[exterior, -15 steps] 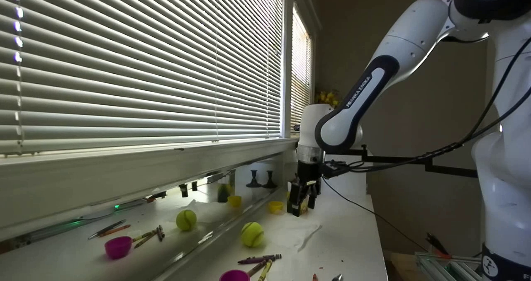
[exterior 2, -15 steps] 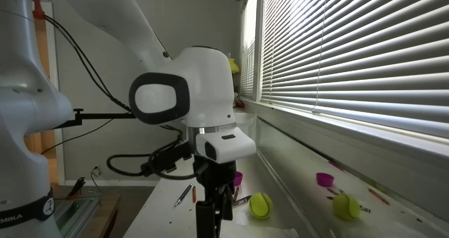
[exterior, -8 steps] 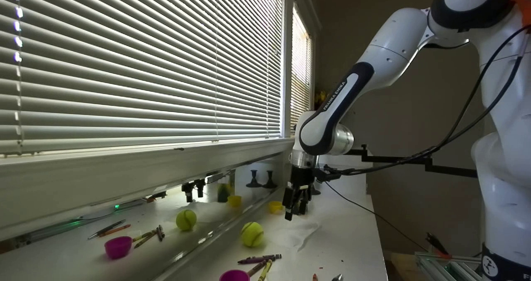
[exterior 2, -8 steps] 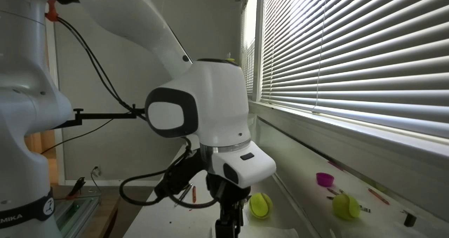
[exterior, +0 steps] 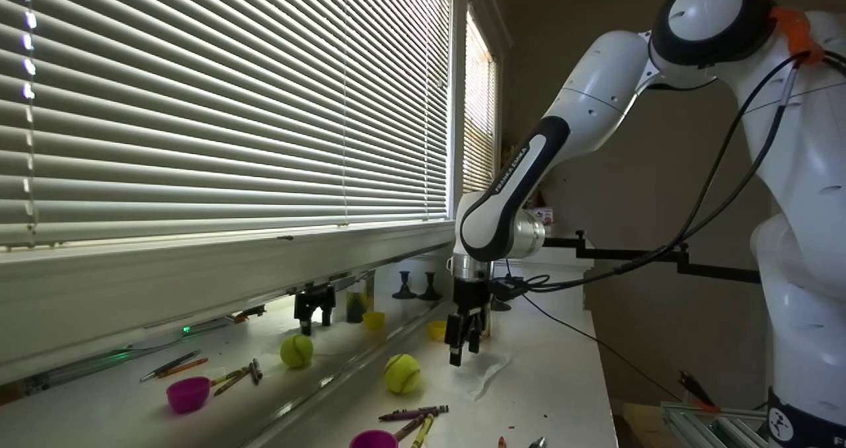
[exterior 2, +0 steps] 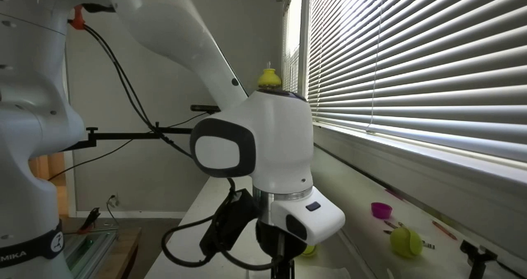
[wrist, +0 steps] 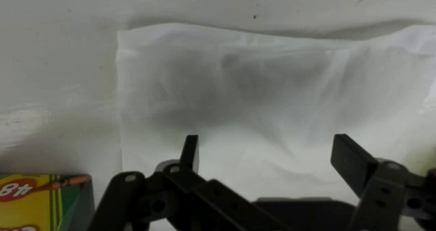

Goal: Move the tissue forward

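Observation:
The tissue [wrist: 265, 77] is a thin white sheet with soft creases, lying spread on the white tabletop. It also shows in an exterior view [exterior: 479, 378] beside the tennis ball, with one edge raised, and its edge shows at the bottom of an exterior view [exterior 2: 319, 273]. My gripper [wrist: 265, 139] is open and empty, its two fingers wide apart over the tissue in the wrist view. In an exterior view the gripper [exterior: 464, 355] points down just above the tissue's far part. Whether the fingertips touch the tissue I cannot tell.
A yellow-green tennis ball [exterior: 402, 374] sits beside the tissue. Purple crayons [exterior: 413, 413] and a magenta cup [exterior: 374, 439] lie nearer that camera. A yellow cup [exterior: 436, 330] stands behind. A crayon box [wrist: 44, 200] is close to the gripper's left finger. A mirrored panel [exterior: 330, 349] runs along the window side.
The arm has swung toward the window and my gripper has come lower, from by the crayon box to over the tissue. The tissue and the ball have not moved.

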`<state>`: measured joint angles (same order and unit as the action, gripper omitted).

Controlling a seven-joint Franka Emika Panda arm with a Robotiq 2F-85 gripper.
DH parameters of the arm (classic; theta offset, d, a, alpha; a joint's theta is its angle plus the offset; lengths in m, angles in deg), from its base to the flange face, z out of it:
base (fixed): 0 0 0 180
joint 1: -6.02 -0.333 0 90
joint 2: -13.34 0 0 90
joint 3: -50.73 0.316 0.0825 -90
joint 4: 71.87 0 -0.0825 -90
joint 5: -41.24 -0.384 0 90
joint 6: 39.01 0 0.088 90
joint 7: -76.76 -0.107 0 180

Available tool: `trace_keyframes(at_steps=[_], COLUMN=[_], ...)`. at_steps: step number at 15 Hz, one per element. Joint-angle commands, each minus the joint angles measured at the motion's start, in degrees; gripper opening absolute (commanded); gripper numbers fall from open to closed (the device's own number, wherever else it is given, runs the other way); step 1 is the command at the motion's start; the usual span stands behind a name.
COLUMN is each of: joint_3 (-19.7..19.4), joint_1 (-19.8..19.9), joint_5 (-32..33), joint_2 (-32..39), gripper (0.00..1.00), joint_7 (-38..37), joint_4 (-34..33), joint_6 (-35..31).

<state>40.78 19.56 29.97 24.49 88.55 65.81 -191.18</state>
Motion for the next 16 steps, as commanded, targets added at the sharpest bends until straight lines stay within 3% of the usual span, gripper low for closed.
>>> trace_keyframes(at_steps=[1, 2, 4, 12, 14, 16], joint_3=[-0.95, -1.27, -1.28, -1.05, -1.41, -2.04], joint_1=[-1.33, -1.71, -1.96, -3.33, -4.06, -4.97], joint_5=[6.38, 8.21, 10.33, 13.18, 14.72, 17.18], joint_2=[3.57, 4.02, 4.82, 3.53, 2.73, 1.93], gripper=[1.0, 1.0, 0.74, 0.16, 0.04, 0.0], joint_7=[-4.11, -5.17, -5.82, -6.43, -7.29, -9.09], joint_4=[-2.49, -2.7, -3.18, -2.71, -2.48, -2.33], joint_6=[-1.39, -1.78, -1.68, -1.46, -0.8, -0.25])
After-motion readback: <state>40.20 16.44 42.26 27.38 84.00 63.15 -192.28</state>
